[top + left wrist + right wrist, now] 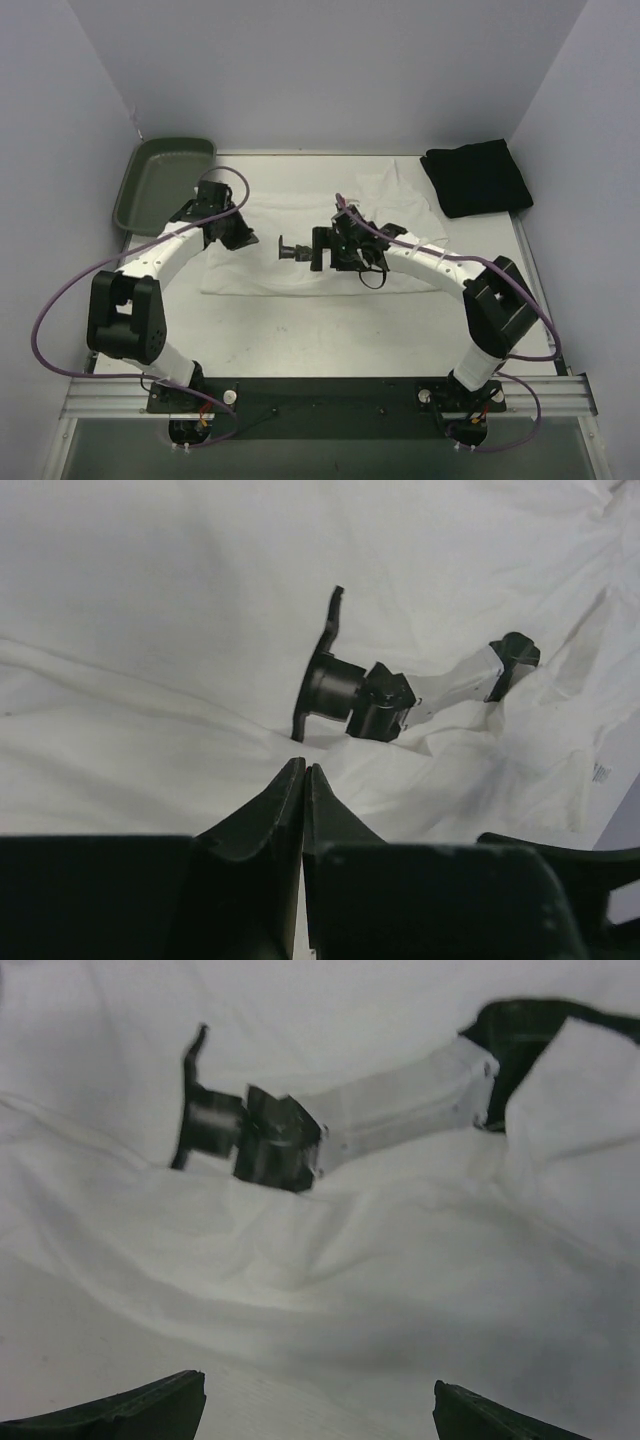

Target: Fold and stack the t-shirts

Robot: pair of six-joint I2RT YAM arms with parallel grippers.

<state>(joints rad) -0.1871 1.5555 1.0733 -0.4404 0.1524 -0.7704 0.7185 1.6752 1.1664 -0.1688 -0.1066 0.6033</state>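
The white t-shirt (290, 212) is spread out rumpled across the middle of the table (330, 335), with both arms reaching over it. The black t-shirt (475, 178) is already a folded bundle sitting at the far right corner, well apart from the white one. There's a green tray (160, 182) at the far left corner, half propped against the wall.

The left gripper (303, 770) is held up over the left part of the white shirt. In its wrist view the two fingers are squeezed together with only a thin pale sliver between them, and the cloth lies well below the tips, so it has no fold of the white shirt pinched.

The right gripper (318, 1382) is spread wide, fingers sitting way out at the bottom corners of its own view with nothing between them but cloth further below. From above it points left over the middle of the shirt, near the left one but not touching it. Its wrist view is a bit blurry, and it isn't gripping anything.
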